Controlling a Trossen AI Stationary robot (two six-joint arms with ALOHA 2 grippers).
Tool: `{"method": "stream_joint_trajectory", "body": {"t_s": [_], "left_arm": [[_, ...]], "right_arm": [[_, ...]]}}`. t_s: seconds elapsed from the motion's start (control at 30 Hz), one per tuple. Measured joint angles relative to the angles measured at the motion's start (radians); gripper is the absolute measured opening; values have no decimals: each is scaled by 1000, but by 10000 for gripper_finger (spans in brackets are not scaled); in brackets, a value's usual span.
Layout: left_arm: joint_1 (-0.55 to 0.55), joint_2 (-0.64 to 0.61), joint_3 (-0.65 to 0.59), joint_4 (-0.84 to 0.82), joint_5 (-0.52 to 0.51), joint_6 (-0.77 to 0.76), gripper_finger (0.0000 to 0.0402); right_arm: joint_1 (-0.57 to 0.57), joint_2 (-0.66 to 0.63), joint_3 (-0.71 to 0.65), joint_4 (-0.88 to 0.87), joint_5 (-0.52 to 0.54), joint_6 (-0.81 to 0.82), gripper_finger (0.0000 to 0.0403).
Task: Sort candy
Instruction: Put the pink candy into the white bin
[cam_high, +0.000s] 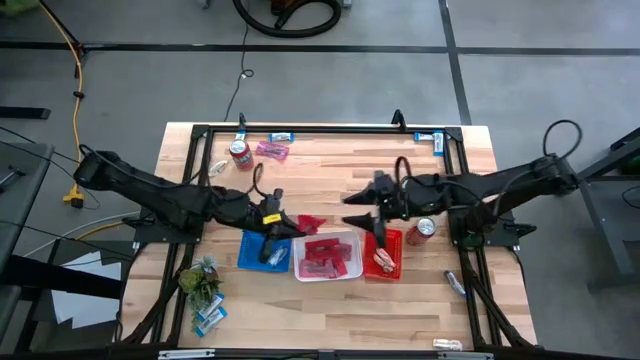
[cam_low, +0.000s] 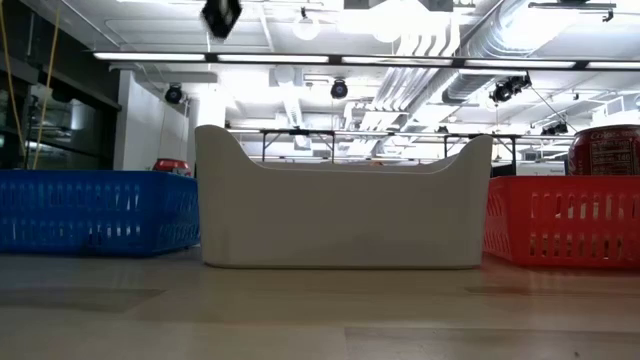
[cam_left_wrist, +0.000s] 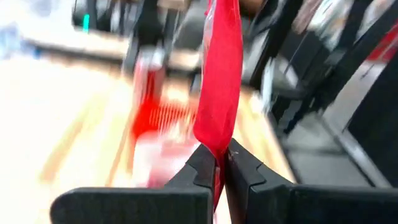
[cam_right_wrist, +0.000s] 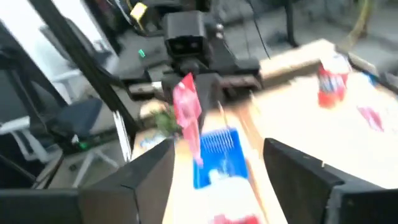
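Note:
My left gripper (cam_high: 296, 228) hovers over the gap between the blue tray (cam_high: 256, 250) and the white tray (cam_high: 328, 272), shut on a red candy packet (cam_high: 311, 223). In the left wrist view the packet (cam_left_wrist: 217, 93) shows edge-on. My right gripper (cam_high: 353, 210) is open, a short way right of the packet and above the white tray's far edge, holding nothing. Its wrist view shows the packet (cam_right_wrist: 185, 102) straight ahead. Red packets (cam_high: 322, 258) lie in the white tray. A pink packet (cam_high: 272, 150) and blue-and-white bars (cam_high: 282, 136) lie on the table. My left gripper pinches the red packet between its two fingers at one end (cam_left_wrist: 219, 163). The fingers come level from the table's left. The packet is lifted clear of table and trays and sticks out edge-on beyond the fingertips, toward my right gripper.
The red tray (cam_high: 383, 262) holds candy. One soda can (cam_high: 424, 230) stands right of it, another (cam_high: 240, 153) near the far left. A green plant (cam_high: 200, 280) and more blue-and-white bars (cam_high: 210, 318) sit near left. A black frame (cam_high: 320, 128) rims the table.

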Motion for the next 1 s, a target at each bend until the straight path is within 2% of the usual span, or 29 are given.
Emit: {"method": "stream_joint_trajectory", "body": {"t_s": [0.07, 0.2, 0.27, 0.5, 0.63, 0.77, 0.87, 1.0], "left_arm": [[-4, 23, -1, -77, 22, -50, 1], [-14, 157, 24, -91, 66, -94, 1], [-13, 248, 75, -130, 72, -106, 0], [-10, 538, 305, -431, 63, -89, 0], [-5, 637, 405, -525, 65, -88, 7], [-3, 663, 499, -584, 68, -81, 47], [-1, 661, 570, -648, 68, -69, 97], [12, 645, 670, -830, 89, -67, 173]], "right_arm": [[1, -41, 0, -101, 0, 67, 249], [17, -95, 0, -269, 1, 157, 252], [27, -113, 0, -319, 0, 173, 252], [29, -135, 0, -423, 31, 157, 252], [27, -135, 0, -466, 32, 123, 252], [27, -135, 0, -502, 31, 82, 252], [27, -135, 0, -520, 29, 43, 252], [27, -136, 0, -535, 29, -14, 252]]}}
